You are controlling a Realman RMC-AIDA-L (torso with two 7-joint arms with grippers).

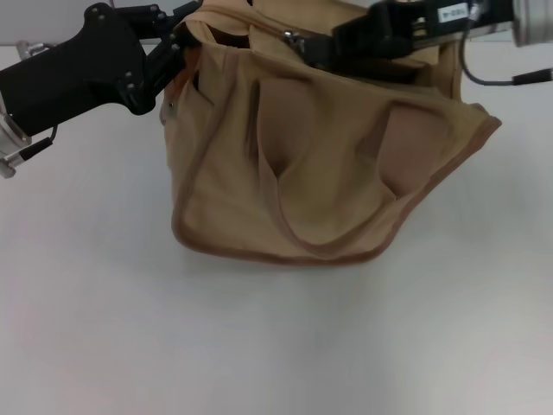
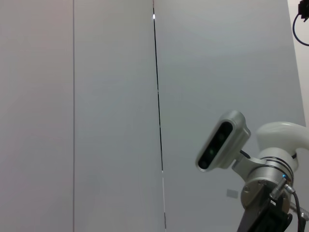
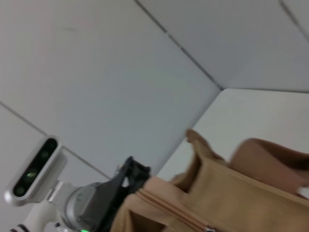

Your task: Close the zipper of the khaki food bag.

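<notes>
Left gripper [image 1: 183, 41] clamps the khaki food bag [image 1: 328, 164] at its corner; right gripper [image 1: 313, 47] (fingers' state unclear) sits at the zipper [image 1: 291, 36].

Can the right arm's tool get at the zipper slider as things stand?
Probably yes. In the head view the right tool sits on the khaki food bag top, right beside the silver slider, with nothing between them. The left tool is at the bag's left top corner.

One khaki food bag [image 1: 320, 164] with two strap handles [image 1: 285, 199], one zipper [image 1: 289, 36], two grippers.
</notes>
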